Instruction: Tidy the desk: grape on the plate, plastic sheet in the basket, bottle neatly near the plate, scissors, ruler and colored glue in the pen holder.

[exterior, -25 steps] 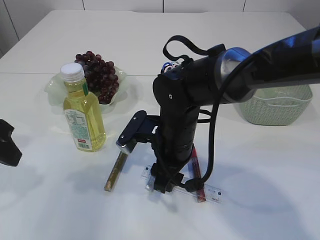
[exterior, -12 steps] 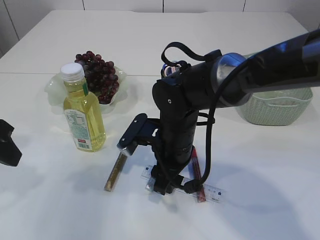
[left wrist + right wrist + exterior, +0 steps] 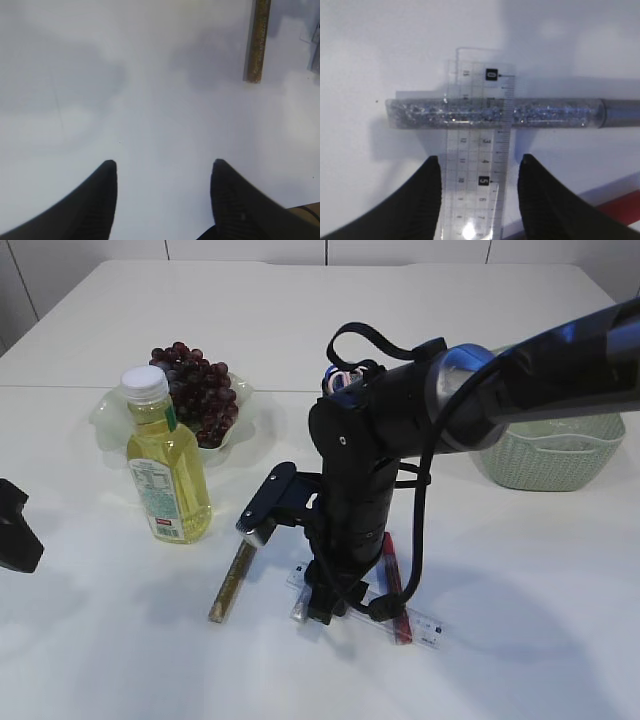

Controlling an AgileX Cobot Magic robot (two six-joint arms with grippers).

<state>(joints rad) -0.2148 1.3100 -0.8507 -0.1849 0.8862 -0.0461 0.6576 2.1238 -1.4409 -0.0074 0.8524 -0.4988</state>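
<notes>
On the white surface (image 3: 520, 590), the clear plastic ruler (image 3: 477, 150) at 6 o'clock sits between the right gripper (image 3: 479, 167) half-open jaws, nothing held. It should be pinched squarely, missing the silver glitter glue tube (image 3: 490, 113). The left gripper (image 3: 162, 172) is open, empty.

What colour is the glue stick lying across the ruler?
Silver glitter glue stick, clearest in the right wrist view.
</notes>
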